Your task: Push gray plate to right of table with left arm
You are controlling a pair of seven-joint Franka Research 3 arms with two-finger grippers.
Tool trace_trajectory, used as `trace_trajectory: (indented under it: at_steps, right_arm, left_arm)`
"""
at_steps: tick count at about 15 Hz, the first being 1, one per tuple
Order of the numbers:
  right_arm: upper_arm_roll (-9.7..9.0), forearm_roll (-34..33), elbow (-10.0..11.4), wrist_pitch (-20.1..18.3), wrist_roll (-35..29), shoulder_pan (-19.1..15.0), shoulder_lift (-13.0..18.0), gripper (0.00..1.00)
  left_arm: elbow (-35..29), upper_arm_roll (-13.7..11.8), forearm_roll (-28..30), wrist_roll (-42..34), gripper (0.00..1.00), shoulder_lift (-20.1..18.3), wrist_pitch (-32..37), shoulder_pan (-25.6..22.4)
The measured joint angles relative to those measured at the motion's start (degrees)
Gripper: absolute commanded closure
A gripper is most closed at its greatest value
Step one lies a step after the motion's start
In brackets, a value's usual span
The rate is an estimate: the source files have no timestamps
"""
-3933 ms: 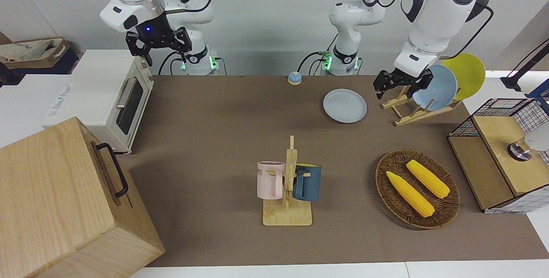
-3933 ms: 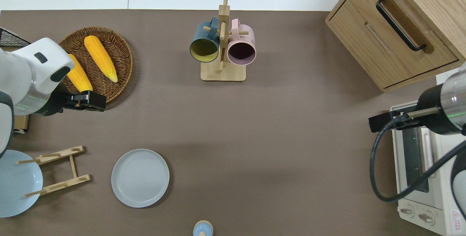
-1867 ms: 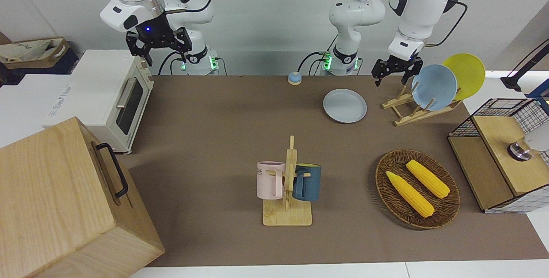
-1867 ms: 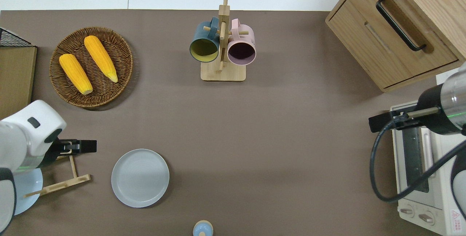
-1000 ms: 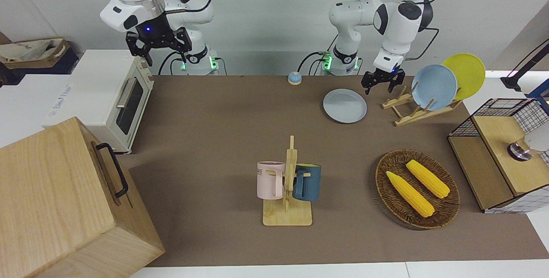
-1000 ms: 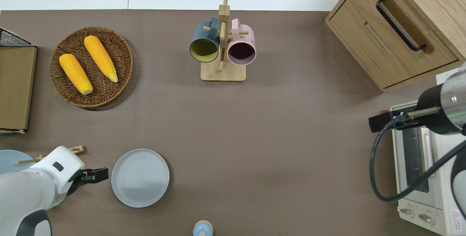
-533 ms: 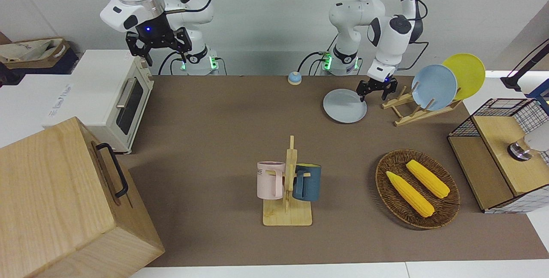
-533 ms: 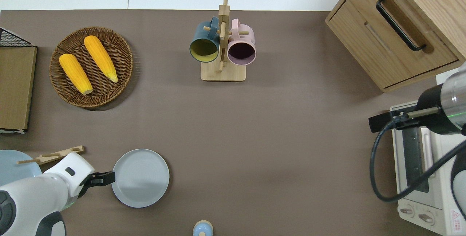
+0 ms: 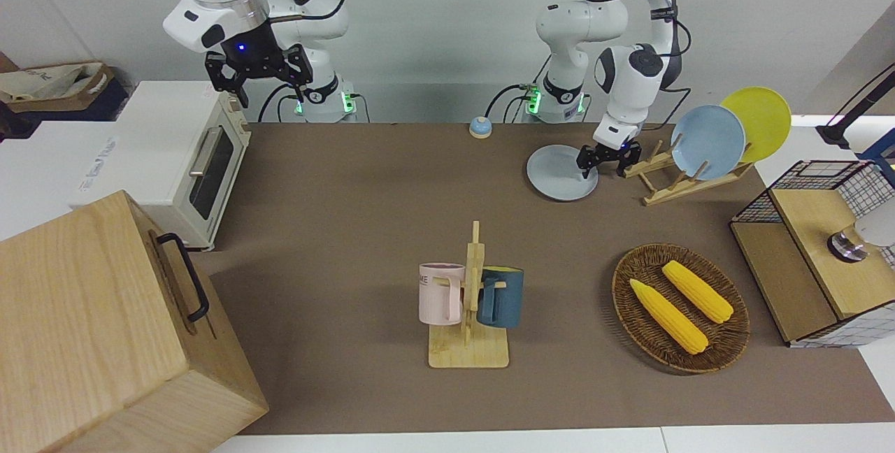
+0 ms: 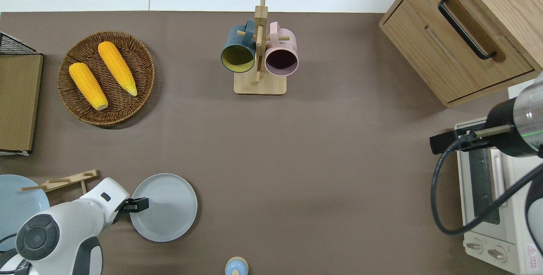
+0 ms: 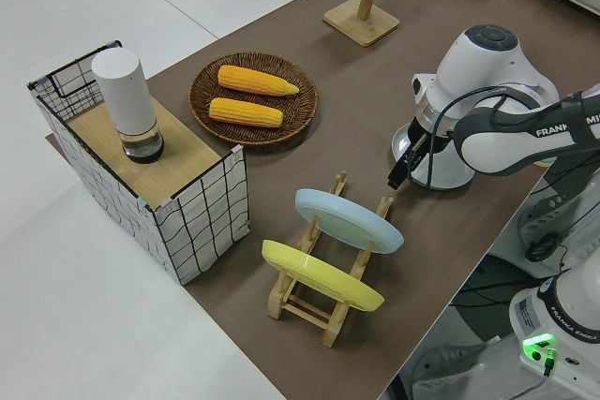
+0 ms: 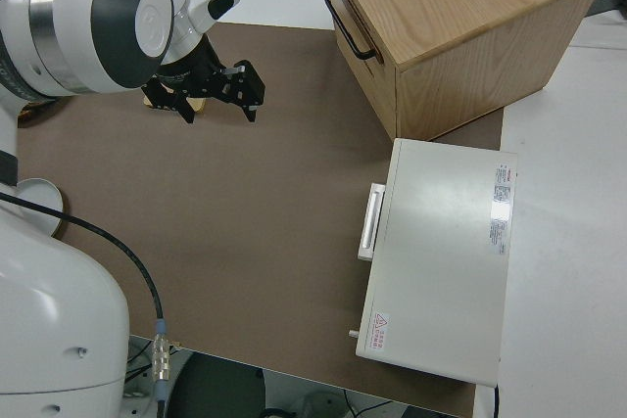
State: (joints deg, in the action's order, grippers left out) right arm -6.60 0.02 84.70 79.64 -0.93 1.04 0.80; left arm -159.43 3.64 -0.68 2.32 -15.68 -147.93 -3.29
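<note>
Reaching low across the table [image 10: 322, 160], the left gripper [image 10: 140, 203] sits at the nine o'clock edge of the gray plate [image 10: 165, 207] in the overhead view, just over its rim; whether it touches the plate I cannot tell. In the front view the left gripper [image 9: 607, 159] shows its two fingers spread apart, one over the plate's edge and the other off it toward the plate rack [image 9: 668, 177].

The plate lies flat on the table near the robots' edge, toward the left arm's end, with a small bell [image 10: 236, 266] at its five o'clock in the overhead view and the corn basket [image 10: 106, 78] at its eleven o'clock, well apart.

To push well, I judge the gripper should stay low enough to catch the raised rim rather than ride over it, press through the plate's centre line so it slides straight instead of spinning, and travel toward three o'clock in the overhead view. That lane looks open; the mug rack [image 10: 259, 54] stands well off at one o'clock. Slow, steady motion should keep the plate from skating ahead.

The right arm is parked; its gripper [image 9: 259, 68] has fingers apart.

Readable writing: "FRANKA" on the arm [image 11: 562, 133] in the left side view. The toaster oven [image 9: 175, 152] carries a label too small to read.
</note>
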Motion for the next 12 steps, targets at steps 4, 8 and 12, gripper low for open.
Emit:
trace_trajectory:
  at_steps: [4, 8, 12]
  right_arm:
    - [0.00, 0.0, 0.0, 0.0, 0.0, 0.0, 0.0, 0.017]
    - [0.00, 0.0, 0.0, 0.0, 0.0, 0.0, 0.0, 0.017]
    - [0.00, 0.0, 0.0, 0.0, 0.0, 0.0, 0.0, 0.017]
  left_arm:
    - [0.0, 0.0, 0.0, 0.1, 0.85, 1.1, -0.8, 0.0]
    - [0.2, 0.0, 0.1, 0.9, 1.00, 0.8, -0.9, 0.0]
    - [0.2, 0.6, 0.8, 1.4, 1.00, 0.4, -0.9, 0.6]
